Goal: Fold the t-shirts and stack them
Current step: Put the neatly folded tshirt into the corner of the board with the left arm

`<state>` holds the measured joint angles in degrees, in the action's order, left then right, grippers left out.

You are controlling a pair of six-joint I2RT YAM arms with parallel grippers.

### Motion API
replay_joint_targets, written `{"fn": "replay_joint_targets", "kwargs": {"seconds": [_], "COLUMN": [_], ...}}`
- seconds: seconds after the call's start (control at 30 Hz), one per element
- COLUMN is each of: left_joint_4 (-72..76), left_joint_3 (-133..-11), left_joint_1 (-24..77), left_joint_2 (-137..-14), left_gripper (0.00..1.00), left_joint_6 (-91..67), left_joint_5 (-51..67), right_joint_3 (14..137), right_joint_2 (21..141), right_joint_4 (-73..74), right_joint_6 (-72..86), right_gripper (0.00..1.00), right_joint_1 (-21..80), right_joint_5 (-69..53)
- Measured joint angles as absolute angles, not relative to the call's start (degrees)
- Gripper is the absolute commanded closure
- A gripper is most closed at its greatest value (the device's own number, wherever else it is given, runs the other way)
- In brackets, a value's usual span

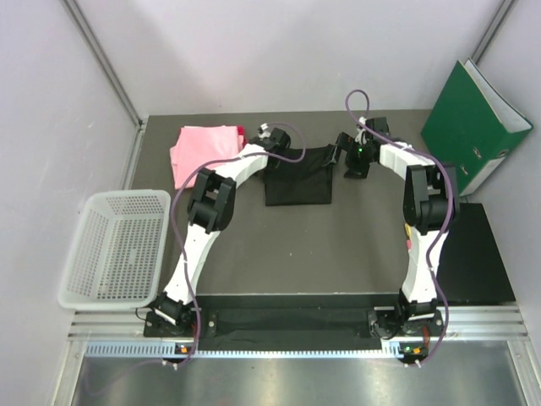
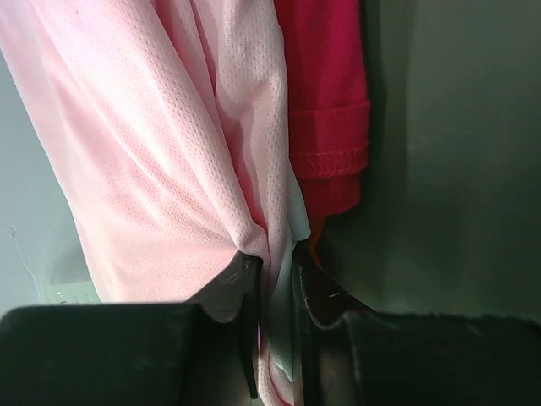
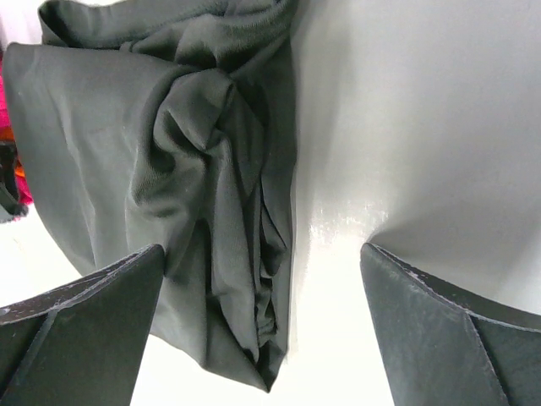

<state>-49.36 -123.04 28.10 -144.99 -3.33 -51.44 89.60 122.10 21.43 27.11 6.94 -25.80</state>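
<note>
A folded light pink t-shirt [image 1: 201, 149] lies at the back left, with a darker pink-red t-shirt [image 1: 240, 134] showing under its right edge. A folded black t-shirt [image 1: 297, 176] lies at the back middle. My left gripper [image 1: 272, 135] is shut on the edge of the light pink t-shirt [image 2: 169, 152]; the pink-red t-shirt [image 2: 325, 93] lies beside it. My right gripper [image 1: 348, 158] is open at the black t-shirt's right edge, with bunched black cloth [image 3: 194, 194] between its fingers [image 3: 84, 321] but not gripped.
A white mesh basket [image 1: 118, 245] sits at the left table edge. A green binder [image 1: 473, 127] leans at the back right. A black mat [image 1: 473, 254] lies on the right. Grey walls close in the back and sides.
</note>
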Motion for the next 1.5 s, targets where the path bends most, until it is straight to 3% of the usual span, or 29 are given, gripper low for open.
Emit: {"fn": "replay_joint_targets", "kwargs": {"seconds": [0.03, 0.13, 0.17, 0.73, 0.9, 1.13, 1.23, 1.27, 1.37, 1.5], "left_joint_4": [-49.9, -51.3, -51.6, -55.0, -56.4, -52.4, -49.1, -47.9, -43.6, -37.3], "left_joint_3": [-123.4, -124.2, -124.5, -122.5, -122.5, -118.2, -116.4, -116.3, -114.7, -111.2], "left_joint_1": [28.7, 29.3, 29.3, 29.0, 26.2, 20.3, 18.7, 18.5, 18.8, 19.3], "left_joint_2": [-145.0, -145.0, -145.0, -138.7, -138.3, -132.1, -127.9, -126.8, -123.5, -120.4], "left_gripper": [0.99, 0.62, 0.02, 0.04, 0.05, 0.06, 0.06, 0.06, 0.06, 0.06], "left_joint_6": [-3.8, -5.1, -5.5, -13.6, -17.0, -21.3, -22.7, -22.9, -23.9, -25.5], "left_joint_5": [-50.9, -49.7, -49.4, -37.4, -31.6, -19.8, -16.0, -14.9, -10.2, -1.6], "right_joint_3": [89.5, 88.8, 88.4, 87.5, 89.2, 94.2, 94.9, 95.0, 95.1, 95.8], "right_joint_2": [122.0, 121.6, 121.3, 120.7, 122.0, 126.3, 127.0, 127.3, 128.6, 130.0], "right_joint_4": [21.5, 21.2, 21.1, 20.8, 20.4, 19.0, 18.7, 18.6, 18.5, 18.9], "right_joint_6": [27.1, 27.2, 27.1, 27.2, 27.4, 29.2, 29.6, 29.6, 30.0, 30.2], "right_gripper": [0.01, 0.01, 0.01, 0.02, 0.13, 0.21, 0.42, 0.58, 0.83, 0.95], "right_joint_1": [6.9, 6.9, 6.9, 7.0, 7.1, 8.2, 8.9, 9.1, 9.8, 10.1], "right_joint_5": [-25.8, -25.8, -25.8, -25.7, -25.7, -27.4, -27.6, -27.8, -28.4, -28.8]}}
